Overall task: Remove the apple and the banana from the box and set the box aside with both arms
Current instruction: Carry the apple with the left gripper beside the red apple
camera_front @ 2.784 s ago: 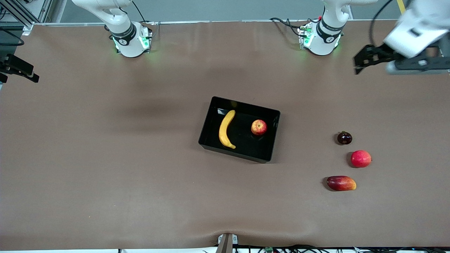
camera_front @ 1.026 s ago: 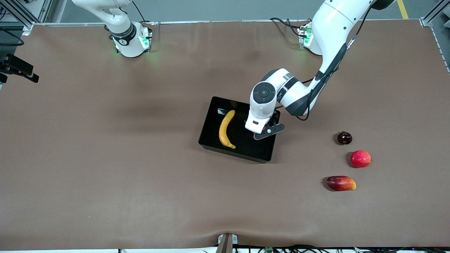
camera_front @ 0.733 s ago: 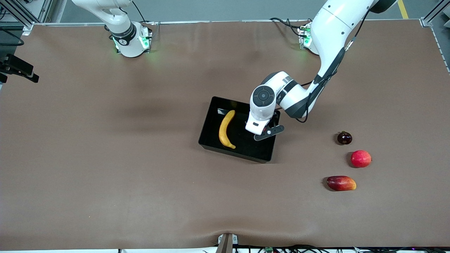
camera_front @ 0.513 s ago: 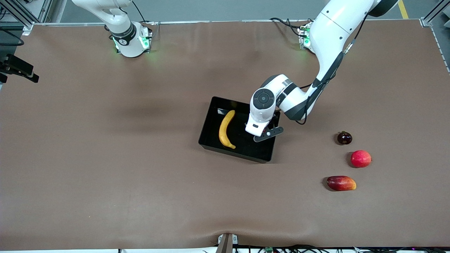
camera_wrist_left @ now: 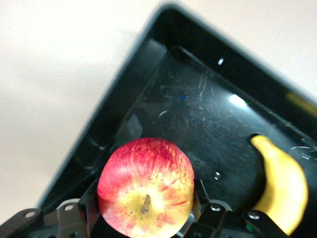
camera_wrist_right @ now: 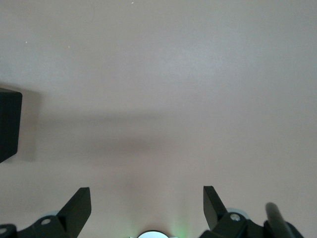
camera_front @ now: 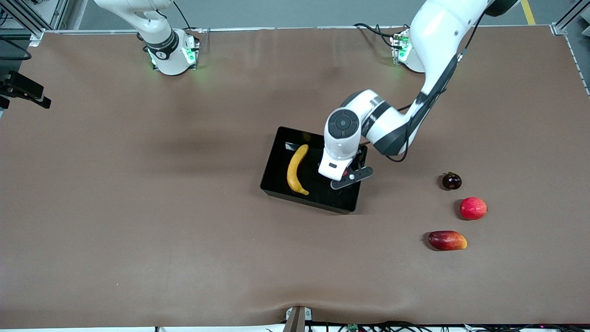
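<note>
My left tool [camera_wrist_left: 144, 218] is clamped on the apple [camera_wrist_left: 145, 184], fingers on either side, above the box [camera_front: 276, 159] at the end nearer the left arm; the banana [camera_front: 296, 169] lies below it toward the right arm's end. I judge a straight lift best, clearing the wall before swinging out over the desk [camera_front: 184, 230]. My right tool [camera_wrist_right: 147, 208] waits wide apart over bare desk.

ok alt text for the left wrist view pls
The left pincer grips a red and yellow apple, seen from above with its stem up, above a glossy black box. One end of a yellow banana lies on the box floor below it, with pale table around the box.
</note>
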`<state>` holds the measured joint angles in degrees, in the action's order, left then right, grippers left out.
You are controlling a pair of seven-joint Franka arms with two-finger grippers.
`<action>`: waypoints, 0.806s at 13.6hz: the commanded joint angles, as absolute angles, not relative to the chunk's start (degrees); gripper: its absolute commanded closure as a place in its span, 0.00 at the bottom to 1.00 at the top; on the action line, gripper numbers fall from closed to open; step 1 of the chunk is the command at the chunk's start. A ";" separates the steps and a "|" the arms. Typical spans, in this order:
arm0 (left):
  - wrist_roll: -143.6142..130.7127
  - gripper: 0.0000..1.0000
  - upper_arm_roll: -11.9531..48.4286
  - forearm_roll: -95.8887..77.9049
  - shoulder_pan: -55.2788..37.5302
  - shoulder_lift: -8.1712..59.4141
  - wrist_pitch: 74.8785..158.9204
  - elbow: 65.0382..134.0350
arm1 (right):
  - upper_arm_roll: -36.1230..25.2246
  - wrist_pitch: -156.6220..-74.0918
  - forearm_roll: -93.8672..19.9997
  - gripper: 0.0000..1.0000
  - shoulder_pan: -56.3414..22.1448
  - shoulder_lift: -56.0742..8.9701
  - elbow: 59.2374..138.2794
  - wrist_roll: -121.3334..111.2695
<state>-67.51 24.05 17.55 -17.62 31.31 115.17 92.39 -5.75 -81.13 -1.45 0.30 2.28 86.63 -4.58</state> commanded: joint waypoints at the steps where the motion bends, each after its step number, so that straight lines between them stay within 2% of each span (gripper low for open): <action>1: -63.32 1.00 25.05 18.19 -15.31 25.24 106.37 90.18 | -5.19 -81.04 -1.76 0.00 1.23 1.76 85.69 -4.66; 5: -48.03 1.00 25.05 15.12 -6.00 21.18 100.90 90.79 | -5.10 -81.04 -1.76 0.00 1.05 1.76 85.69 -4.66; 8: -43.34 1.00 24.70 16.51 -0.36 25.21 103.26 90.88 | -5.10 -81.04 -1.41 0.00 0.53 1.76 85.69 -4.75; 11: -43.33 1.00 24.52 21.78 4.55 31.36 109.49 92.02 | -5.01 -81.04 -1.41 0.00 0.53 1.76 85.34 -4.75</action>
<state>-43.25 23.90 18.89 2.37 27.67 106.17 91.76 -5.40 -81.17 -1.44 0.23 2.27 86.54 -4.58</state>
